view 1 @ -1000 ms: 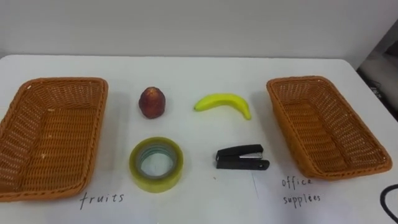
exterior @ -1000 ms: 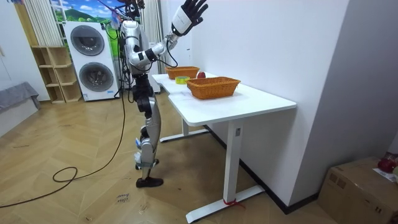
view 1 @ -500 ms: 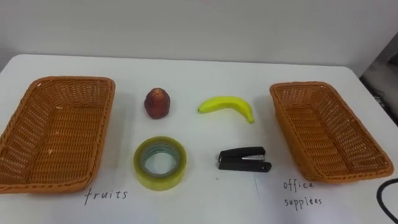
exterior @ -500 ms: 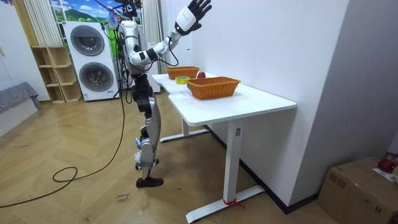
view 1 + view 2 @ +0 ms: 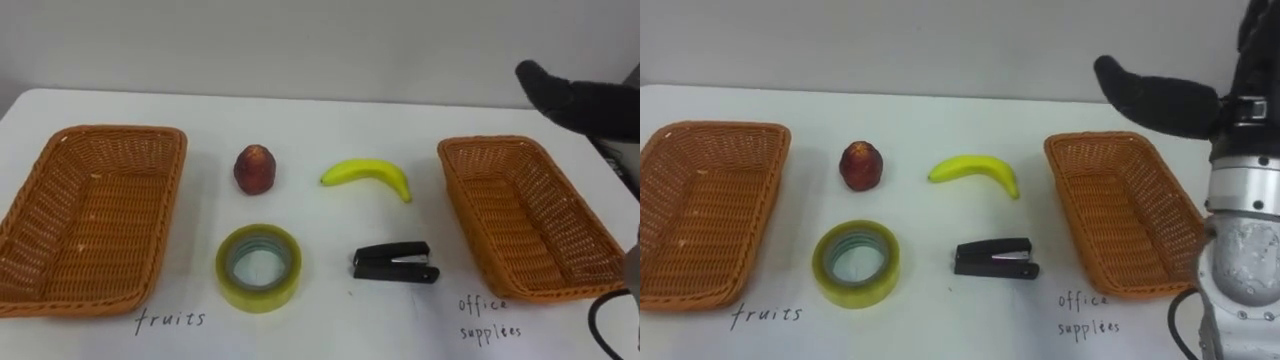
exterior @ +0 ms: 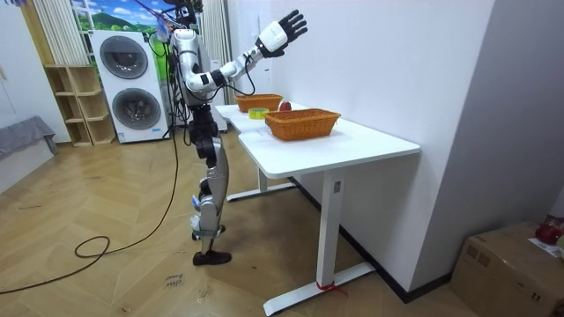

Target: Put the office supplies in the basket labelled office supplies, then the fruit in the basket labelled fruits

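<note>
As the robot stands upright at one long edge of the white table (image 5: 320,110), two brown wicker baskets sit at the table's ends: the left basket (image 5: 120,129) by the left edge, the right basket (image 5: 490,141) by the right edge. The right arm is raised and stretched forward over the table's right end. The right hand (image 5: 1170,100) hangs high above the right basket's far rim — fingers straight and spread, holding nothing. In the eye views the upper right border cuts it off, so only part of its dark fingers can be made out. Between the baskets lie four things, all well below the hand and to its left. A roll of yellowish tape (image 5: 258,298) lies flat toward the near edge. A yellow banana (image 5: 365,173) lies farther back. A black stapler (image 5: 393,266) lies in front of the banana, nearest the right basket. A red fruit (image 5: 255,168) sits behind the tape.
</note>
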You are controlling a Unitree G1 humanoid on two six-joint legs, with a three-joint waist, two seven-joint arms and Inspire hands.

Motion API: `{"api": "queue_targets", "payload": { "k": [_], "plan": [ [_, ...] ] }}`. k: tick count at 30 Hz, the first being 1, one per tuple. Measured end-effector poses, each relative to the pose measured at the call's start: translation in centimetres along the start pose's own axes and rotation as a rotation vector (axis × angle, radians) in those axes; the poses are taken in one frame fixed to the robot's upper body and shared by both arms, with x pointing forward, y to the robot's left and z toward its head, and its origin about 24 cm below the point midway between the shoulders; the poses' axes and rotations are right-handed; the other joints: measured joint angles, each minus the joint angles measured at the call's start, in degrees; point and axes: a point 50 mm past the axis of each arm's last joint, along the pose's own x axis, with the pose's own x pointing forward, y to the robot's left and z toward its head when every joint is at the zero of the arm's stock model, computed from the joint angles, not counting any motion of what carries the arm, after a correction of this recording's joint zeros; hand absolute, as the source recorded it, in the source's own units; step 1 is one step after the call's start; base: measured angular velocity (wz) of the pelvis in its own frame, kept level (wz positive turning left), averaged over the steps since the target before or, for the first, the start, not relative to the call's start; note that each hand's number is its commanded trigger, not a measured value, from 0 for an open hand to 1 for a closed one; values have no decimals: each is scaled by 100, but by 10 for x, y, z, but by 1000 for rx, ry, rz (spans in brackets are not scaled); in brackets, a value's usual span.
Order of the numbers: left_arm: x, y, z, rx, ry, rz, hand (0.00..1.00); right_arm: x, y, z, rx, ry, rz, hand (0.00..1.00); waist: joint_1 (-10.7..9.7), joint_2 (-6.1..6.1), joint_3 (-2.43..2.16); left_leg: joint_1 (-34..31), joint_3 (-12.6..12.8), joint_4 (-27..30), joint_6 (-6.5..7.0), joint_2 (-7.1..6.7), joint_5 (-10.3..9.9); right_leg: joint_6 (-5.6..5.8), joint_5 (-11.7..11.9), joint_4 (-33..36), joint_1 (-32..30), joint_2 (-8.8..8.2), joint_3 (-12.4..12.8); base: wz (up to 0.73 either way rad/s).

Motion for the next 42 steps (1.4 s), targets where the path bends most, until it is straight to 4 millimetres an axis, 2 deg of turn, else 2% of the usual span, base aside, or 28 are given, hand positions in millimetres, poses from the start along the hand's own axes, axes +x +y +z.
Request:
{"api": "queue_targets", "payload": {
  "k": [6,11,15,18,26,36,42],
  "plan": [
    [0,1,1,10,-6,-1,0,-5,8,-5,-15,40,129,0,56,-70,30,-2,-14,5,0,5,-1,-3,3,4,15,1,-21,0],
    [1,3,3,14,-4,6,0,-6,11,-12,-34,93,191,0,103,-81,35,-27,-25,-15,1,-1,-3,-3,14,5,-1,-1,-37,0],
    [0,2,3,52,-22,4,0,-11,13,-32,-36,188,261,0,103,-82,36,-12,-19,11,1,-6,-2,-4,14,6,17,3,-35,0],
    [0,2,4,53,-24,4,0,-14,14,-39,-41,231,293,0,102,-82,36,-13,-18,4,1,-5,-2,-3,14,6,8,3,-35,0],
    [1,3,7,58,-31,7,0,-16,19,-40,-87,234,371,0,110,-110,40,-33,-26,-2,0,0,-2,-3,14,2,-5,4,-58,0],
    [3,8,17,63,-52,21,0,-25,40,-43,-109,267,553,0,117,-112,36,-101,-113,53,0,-1,-2,-3,14,0,-1,-7,-148,5],
    [4,10,23,81,-71,26,0,-31,52,-45,-101,278,626,0,198,-100,44,-134,-131,69,0,-3,-2,-3,14,1,-21,-9,-157,0]
  ]
}}
